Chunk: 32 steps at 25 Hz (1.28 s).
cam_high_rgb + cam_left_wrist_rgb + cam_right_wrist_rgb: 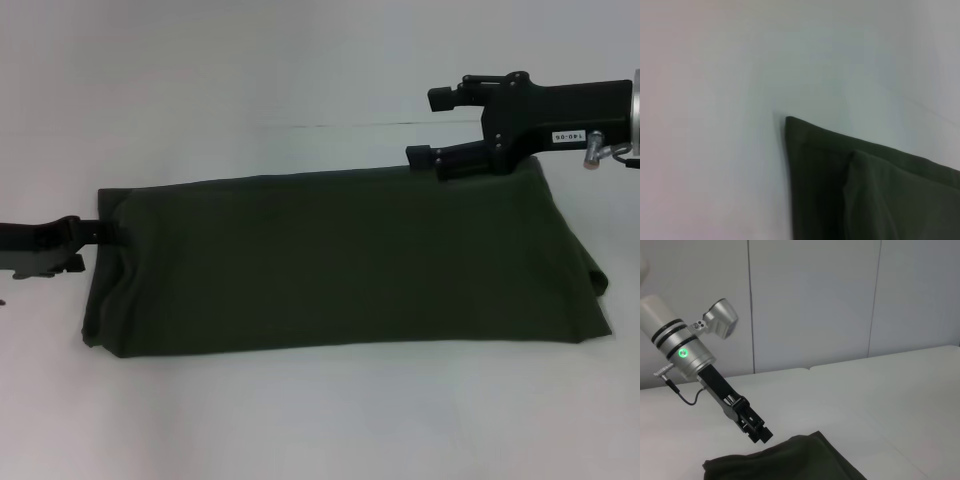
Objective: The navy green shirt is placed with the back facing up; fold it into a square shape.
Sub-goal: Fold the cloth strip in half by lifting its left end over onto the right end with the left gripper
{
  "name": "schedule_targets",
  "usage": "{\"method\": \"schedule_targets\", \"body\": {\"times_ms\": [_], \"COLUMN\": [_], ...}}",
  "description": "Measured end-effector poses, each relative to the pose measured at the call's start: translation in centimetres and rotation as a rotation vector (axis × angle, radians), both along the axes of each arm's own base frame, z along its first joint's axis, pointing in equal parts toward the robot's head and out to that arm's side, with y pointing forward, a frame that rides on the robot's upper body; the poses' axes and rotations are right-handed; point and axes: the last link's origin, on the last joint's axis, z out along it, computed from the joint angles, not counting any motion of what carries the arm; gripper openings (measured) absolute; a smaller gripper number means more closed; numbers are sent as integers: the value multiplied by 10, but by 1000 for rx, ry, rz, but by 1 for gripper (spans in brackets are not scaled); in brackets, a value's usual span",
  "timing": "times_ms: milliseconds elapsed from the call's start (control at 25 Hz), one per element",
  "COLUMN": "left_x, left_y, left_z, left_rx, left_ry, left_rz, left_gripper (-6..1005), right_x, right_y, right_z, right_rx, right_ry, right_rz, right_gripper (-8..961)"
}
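The navy green shirt (pixel 340 265) lies flat on the white table (pixel 300 420) as a long folded rectangle, and its corner (pixel 865 190) shows two layers in the left wrist view. My left gripper (pixel 118 235) is open, low at the shirt's left edge, with its tips touching the cloth. No fabric is pinched. The right wrist view shows that same left gripper (pixel 763 436) at the edge of the shirt (pixel 800 460). My right gripper (pixel 430 126) is open above the shirt's far right edge, its lower finger well above the cloth and nothing between its fingers.
The shirt's right end (pixel 590 280) is bunched into a loose fold. Bare white table surrounds the cloth on all sides. Grey wall panels (pixel 815 305) stand behind the table.
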Motion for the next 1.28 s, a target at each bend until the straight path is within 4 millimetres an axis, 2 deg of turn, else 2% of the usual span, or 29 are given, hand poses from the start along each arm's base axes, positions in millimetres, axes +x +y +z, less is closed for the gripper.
{"method": "schedule_targets", "body": {"times_ms": [360, 1280], "left_x": [-10, -7], "left_y": [2, 7], "left_z": [-12, -18], "left_rx": [15, 17], "left_ry": [37, 46], "left_rz": [30, 28], "left_gripper": [860, 860], "right_x": [-3, -7], "right_y": [2, 6], "right_z": [0, 0], "right_rx": [-2, 7], "right_ry": [-6, -21], "right_rz": [6, 14], "right_gripper": [916, 917]}}
